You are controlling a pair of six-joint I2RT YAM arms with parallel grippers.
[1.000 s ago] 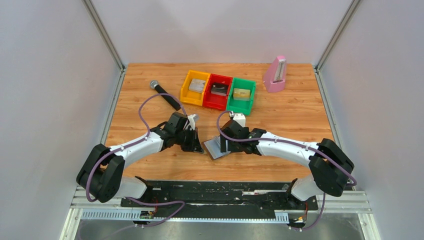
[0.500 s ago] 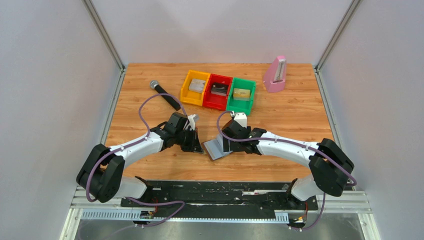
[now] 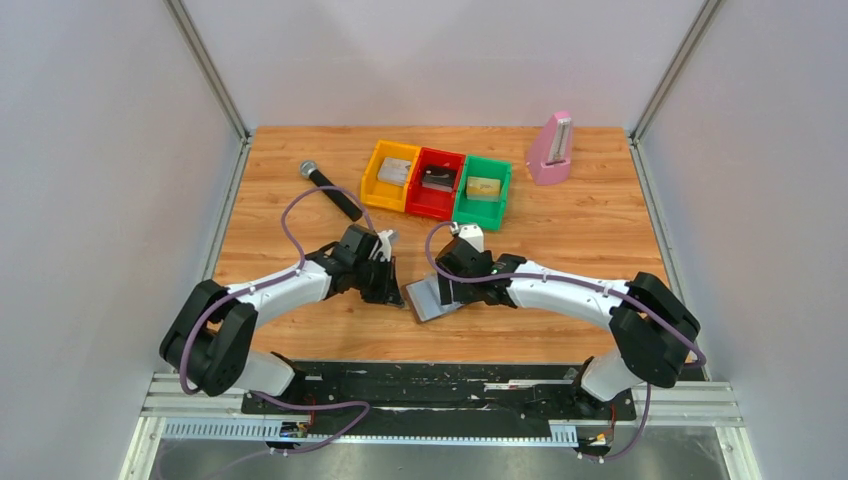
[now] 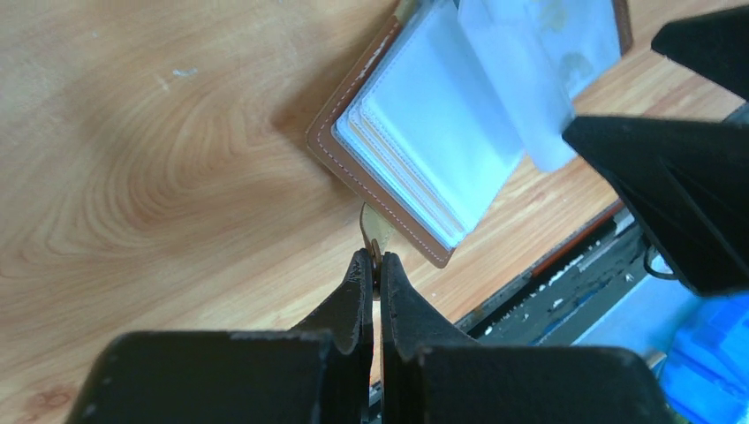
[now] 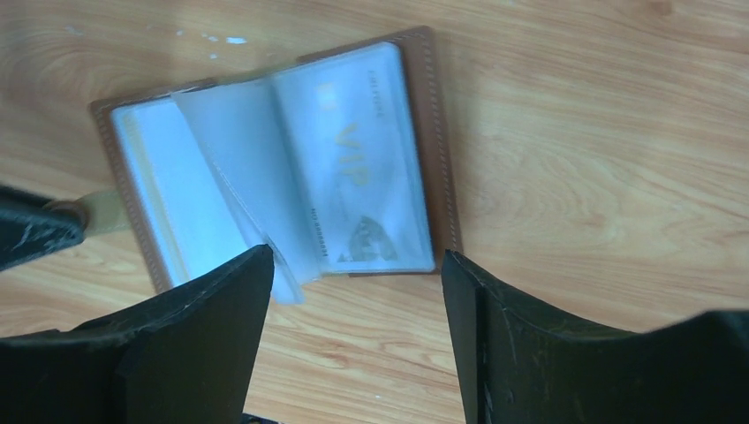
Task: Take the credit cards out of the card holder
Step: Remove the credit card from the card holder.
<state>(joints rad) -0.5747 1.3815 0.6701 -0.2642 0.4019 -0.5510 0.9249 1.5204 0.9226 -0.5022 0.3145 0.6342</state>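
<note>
The card holder (image 3: 424, 299) lies open on the wood between my two grippers, brown rim (image 4: 329, 146) around clear plastic sleeves. One sleeve holds a credit card marked VIP (image 5: 353, 168), and a loose sleeve (image 5: 252, 190) stands up at the middle fold. My left gripper (image 4: 375, 258) is shut on the holder's small tan closing strap (image 5: 102, 212) at its left edge. Just above the holder's near edge, my right gripper (image 5: 358, 256) hangs open with nothing between its fingers. Its left fingertip (image 5: 252, 265) is next to the raised sleeve.
Yellow (image 3: 372, 178), red (image 3: 417, 188) and green (image 3: 466, 197) bins stand in a row at the back, each with a card-like item inside. A black microphone (image 3: 330, 190) lies to their left and a pink metronome (image 3: 550, 148) to their right. The table's front edge (image 4: 565, 256) is close.
My right gripper has shifted a little left and away from me over the holder. The left gripper keeps its hold on the strap and has hardly moved.
</note>
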